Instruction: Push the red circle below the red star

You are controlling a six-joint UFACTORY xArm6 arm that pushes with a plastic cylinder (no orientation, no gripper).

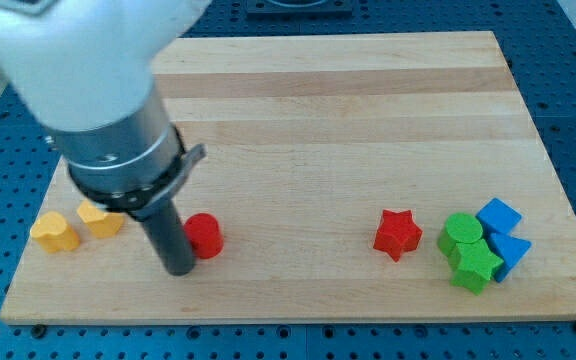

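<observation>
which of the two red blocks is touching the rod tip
The red circle, right beside my tip; the red star sits alone far toward the view's right.

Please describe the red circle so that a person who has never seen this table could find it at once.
Look along the wooden board, near its edge at the view's bottom, left of the middle. There my tip stands, and the red circle sits directly at its right. It is round and flat-topped, unlike the pointed red star further right.
</observation>
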